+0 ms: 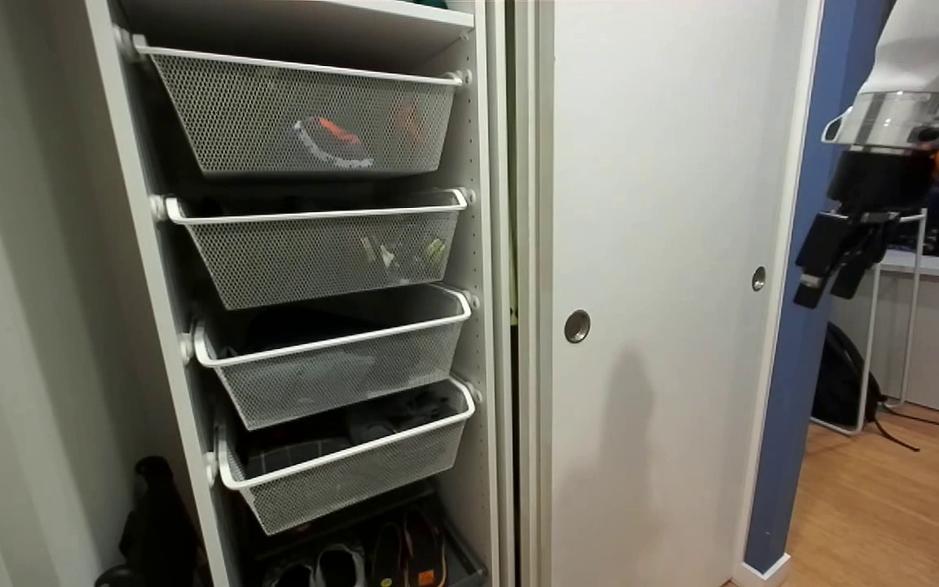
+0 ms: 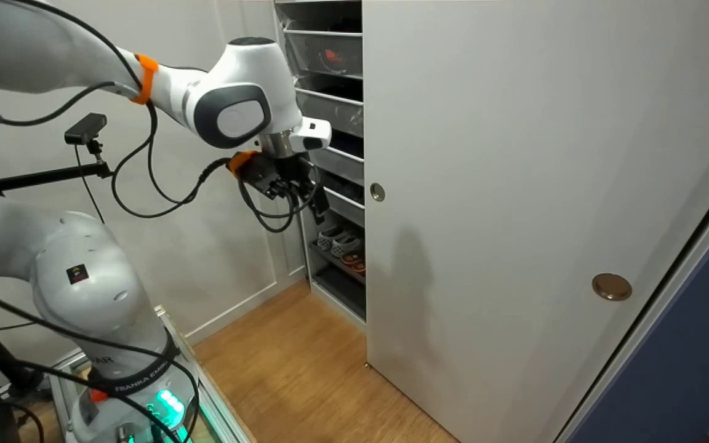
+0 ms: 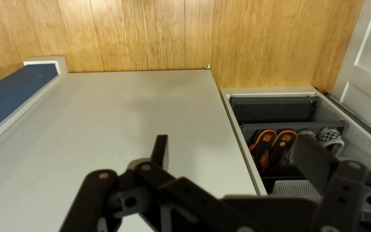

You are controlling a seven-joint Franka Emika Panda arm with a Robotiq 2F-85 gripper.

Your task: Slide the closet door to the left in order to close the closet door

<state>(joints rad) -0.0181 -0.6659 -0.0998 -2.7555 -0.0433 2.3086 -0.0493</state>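
Well, my claw (image 3: 233, 146) gapes wide around nothing and hangs clear of the closet door (image 2: 514, 166), which stands to the right of the exposed basket drawers (image 1: 290, 261) in both exterior views. I expect it rigid, fairly heavy, too smooth to pinch, yet likely to glide; I'd hook into the round pull (image 2: 377, 192) nearest the drawers and draw the door left.

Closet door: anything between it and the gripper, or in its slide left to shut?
Nothing visible stands between the open gripper and the closet door. Leftward, the wire baskets appear to sit back inside the frame. Can't tell whether the dark object left of it reaches the door's path.
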